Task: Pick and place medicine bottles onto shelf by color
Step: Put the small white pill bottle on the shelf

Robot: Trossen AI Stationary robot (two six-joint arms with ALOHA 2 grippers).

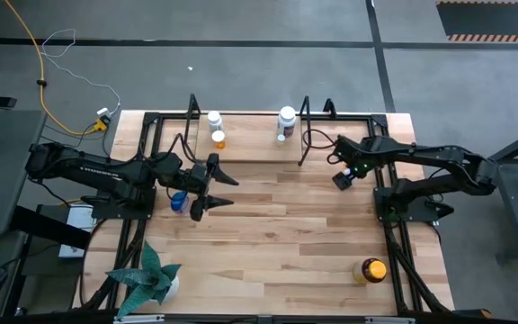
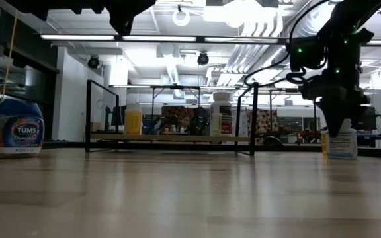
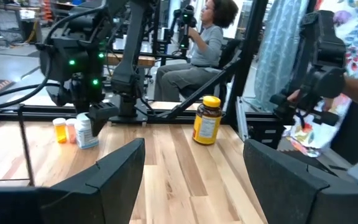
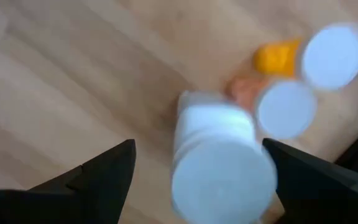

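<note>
Right gripper (image 1: 344,178) sits at about 3 o'clock of the worktop (image 1: 277,234), just off the shelf's (image 1: 250,135) right end, fingers spread wide, holding nothing. Its wrist view looks straight down on a white-capped white bottle (image 4: 219,165) between the two fingers, not touched by either, with an orange bottle (image 4: 277,57) and more white caps just beyond it.

Left gripper (image 1: 207,189) at about 9 o'clock, fingers wide apart and empty, a blue bottle (image 1: 178,201) just beside it on the arm side.

On the shelf, at 12 o'clock: a white bottle (image 1: 214,119) with an orange bottle (image 1: 218,139) next to it toward the left end, a larger white bottle (image 1: 286,120) toward the right end.

Amber bottle with yellow label (image 1: 372,270) stands alone at 5 o'clock, well apart from both grippers. Teal spiky plant (image 1: 151,279) at 7 o'clock.

Left wrist view shows a seated person (image 3: 197,50) beyond the worktop
</note>
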